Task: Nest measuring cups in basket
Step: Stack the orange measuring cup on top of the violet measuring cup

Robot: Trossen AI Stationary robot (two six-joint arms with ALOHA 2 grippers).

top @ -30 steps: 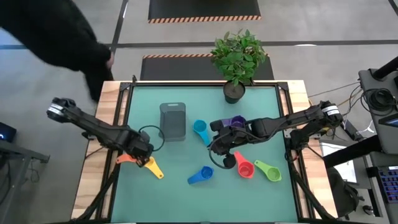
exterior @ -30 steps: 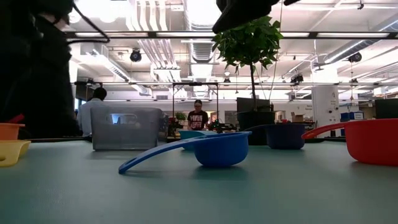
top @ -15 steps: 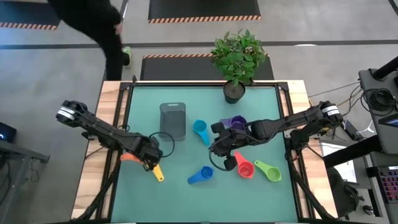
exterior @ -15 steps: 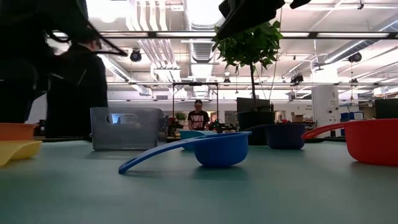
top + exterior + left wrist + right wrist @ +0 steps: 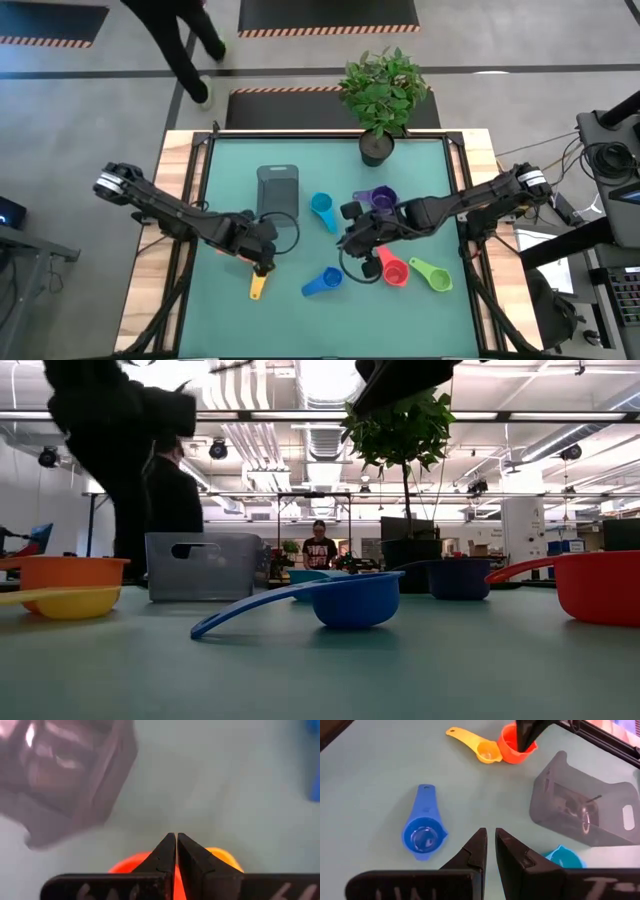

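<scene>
My left gripper is shut on the orange cup, which stands upright against the bowl of the yellow cup, just near-side of the dark grey basket. The basket rests on its base in the table's far-left middle. My right gripper hangs shut above the table centre and touches nothing. Around it, resting on the table, are the cyan cup, purple cup, red cup, green cup and blue cup. My left gripper pinches the orange cup's wall at the rim between its two fingers, coming from above and pointing down, as the finger in the right wrist view shows. The cup stays upright; the yellow cup hides whether its base is on the table.
A black plant pot with a leafy plant stands at the far edge. A person walks on the floor beyond the far-left corner. Open table surface lies along the near edge and at the far left.
My left gripper has moved toward the table's right and a little toward the near edge, staying shut, carrying the orange cup along. The yellow cup has slid the same way. The person beyond the table has walked from left to right.
</scene>
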